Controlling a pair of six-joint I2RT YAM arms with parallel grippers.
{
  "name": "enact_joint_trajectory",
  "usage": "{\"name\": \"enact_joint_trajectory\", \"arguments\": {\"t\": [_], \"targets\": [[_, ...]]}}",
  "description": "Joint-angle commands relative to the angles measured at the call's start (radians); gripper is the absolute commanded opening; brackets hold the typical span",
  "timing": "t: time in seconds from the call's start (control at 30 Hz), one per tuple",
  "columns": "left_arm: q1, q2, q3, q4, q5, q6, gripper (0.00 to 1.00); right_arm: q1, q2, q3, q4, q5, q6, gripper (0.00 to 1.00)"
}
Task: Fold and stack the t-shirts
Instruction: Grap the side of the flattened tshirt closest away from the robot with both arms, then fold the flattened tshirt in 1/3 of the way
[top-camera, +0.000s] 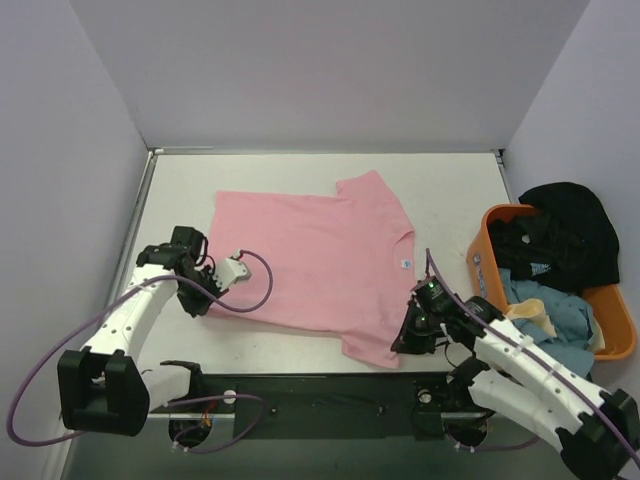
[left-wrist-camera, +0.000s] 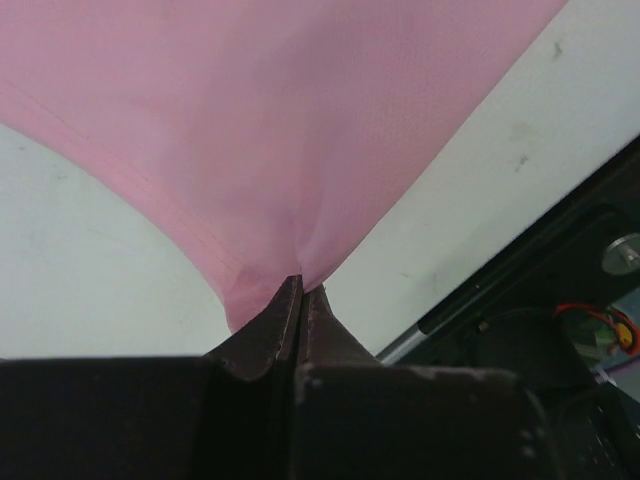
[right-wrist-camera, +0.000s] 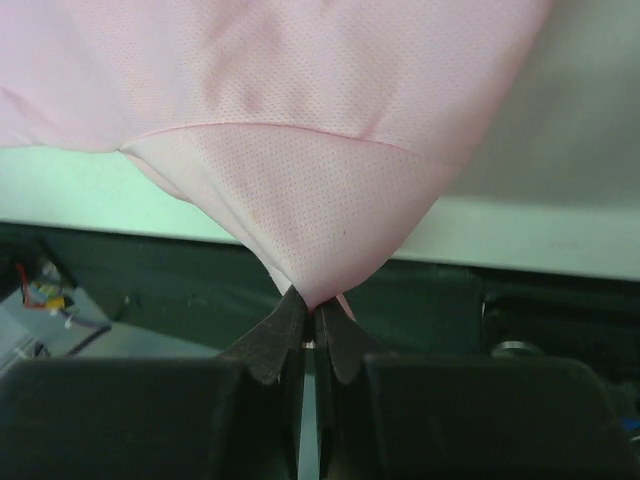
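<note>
2 grippers (left-wrist-camera: 302, 288) (right-wrist-camera: 315, 305) pinch fine-mesh pink t-shirt (top-camera: 320, 260) corners.

1 overhead, 2 wrist close-ups sharing pink t-shirt (top-camera: 310, 262)

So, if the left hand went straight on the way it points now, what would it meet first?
Probably the pink t-shirt: the left hand is shut on its corner, and more cloth lies just ahead.
</note>
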Motion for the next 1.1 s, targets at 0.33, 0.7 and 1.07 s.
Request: {"name": "enact_joint_trajectory", "arguments": {"t": [0.33, 0.7, 1.07], "targets": [[-0.005, 0.122, 0.169, 0.093, 0.006, -0.082, 0.00, -0.287, 0.289, 0.407, -0.260, -0.088, -0.424, 0.00], [0.006, 0.398, 0.241, 0.218, -0.053, -0.110, 0.00, -0.413, 0.769, 0.716, -0.171, -0.051, -0.608, 0.00], [0.006, 0.473, 0.246, 0.269, -0.042, -0.135, 0.00, -0.419, 0.929, 0.776, -0.121, 0.004, -0.632, 0.00]]}}
